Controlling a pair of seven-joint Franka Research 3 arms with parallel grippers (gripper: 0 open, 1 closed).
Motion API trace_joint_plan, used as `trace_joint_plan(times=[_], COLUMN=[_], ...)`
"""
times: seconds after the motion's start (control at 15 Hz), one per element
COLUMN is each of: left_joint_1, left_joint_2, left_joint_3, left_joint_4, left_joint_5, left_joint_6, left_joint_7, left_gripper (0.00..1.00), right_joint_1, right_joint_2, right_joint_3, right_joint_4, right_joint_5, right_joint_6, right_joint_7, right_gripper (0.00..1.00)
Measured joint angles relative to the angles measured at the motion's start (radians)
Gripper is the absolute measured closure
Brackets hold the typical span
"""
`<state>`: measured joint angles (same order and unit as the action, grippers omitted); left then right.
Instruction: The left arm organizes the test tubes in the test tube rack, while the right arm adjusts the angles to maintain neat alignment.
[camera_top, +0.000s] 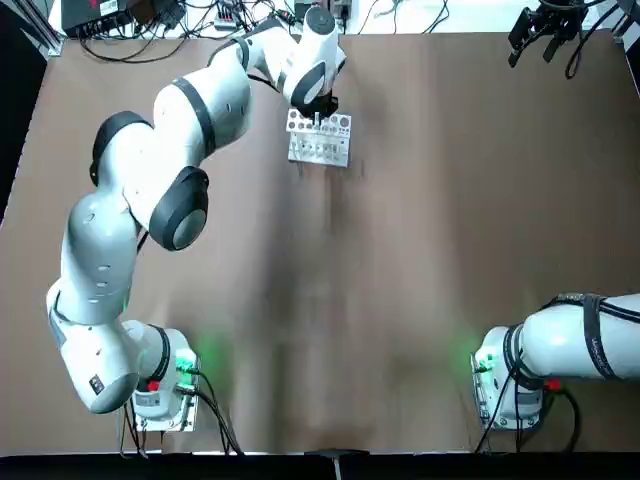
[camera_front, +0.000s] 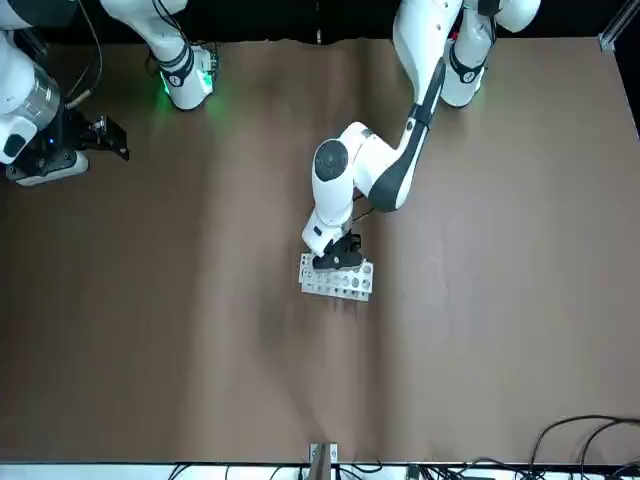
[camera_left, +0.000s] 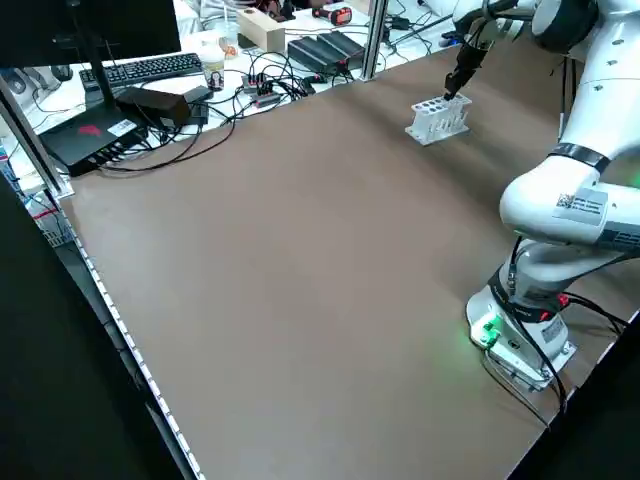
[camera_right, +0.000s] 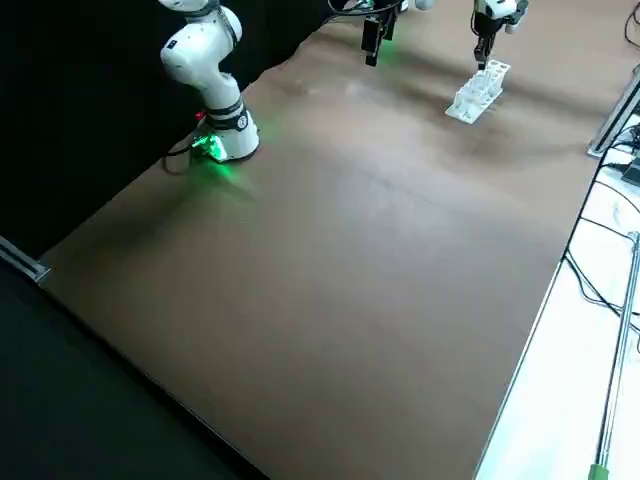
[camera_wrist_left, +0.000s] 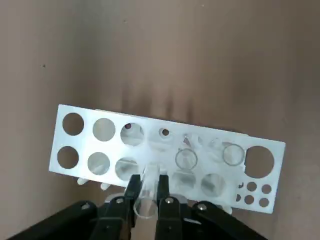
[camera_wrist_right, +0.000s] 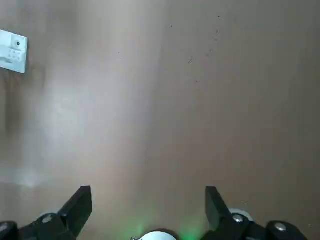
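Observation:
The white test tube rack (camera_top: 330, 150) stands at the far middle of the brown table, but near the middle in the front view (camera_front: 340, 285). My left gripper (camera_wrist_left: 146, 182) hovers right above the rack (camera_wrist_left: 70, 145), shut on a clear test tube (camera_wrist_left: 145, 200) held upright over the hole row nearest the wrist camera. Two more clear test tubes (camera_wrist_left: 186, 157) (camera_wrist_left: 232, 154) stand in holes close by. From overhead the left gripper (camera_top: 320, 108) covers the rack's far edge. My right gripper (camera_top: 540, 30) hangs at the far right corner, well away from the rack, its fingers (camera_wrist_right: 82, 200) spread open on nothing.
Both arm bases (camera_top: 165, 385) (camera_top: 505, 380) glow green at the near edge. Beyond the table's far edge lie cables, a keyboard (camera_left: 150, 68) and boxes, with a metal post (camera_left: 375, 40) at that edge. Brown tabletop spreads between the rack and the bases.

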<state>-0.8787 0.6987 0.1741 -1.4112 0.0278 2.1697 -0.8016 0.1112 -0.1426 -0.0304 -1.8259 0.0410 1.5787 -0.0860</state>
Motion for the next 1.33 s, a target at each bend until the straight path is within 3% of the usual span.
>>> trace_joint_plan(times=[1.33], left_joint_1=[0.003], left_joint_2=[-0.088], left_joint_3=[0.0], left_joint_4=[0.007], left_joint_5=[-0.021], left_joint_6=[-0.061], left_joint_7=[0.0], left_gripper=[0.82], right_joint_1=[0.0], right_joint_2=[0.0], right_joint_3=[0.0], right_joint_4=[0.0], right_joint_5=[0.0], right_joint_6=[0.0], right_joint_7=[0.0], right_gripper=[0.0])
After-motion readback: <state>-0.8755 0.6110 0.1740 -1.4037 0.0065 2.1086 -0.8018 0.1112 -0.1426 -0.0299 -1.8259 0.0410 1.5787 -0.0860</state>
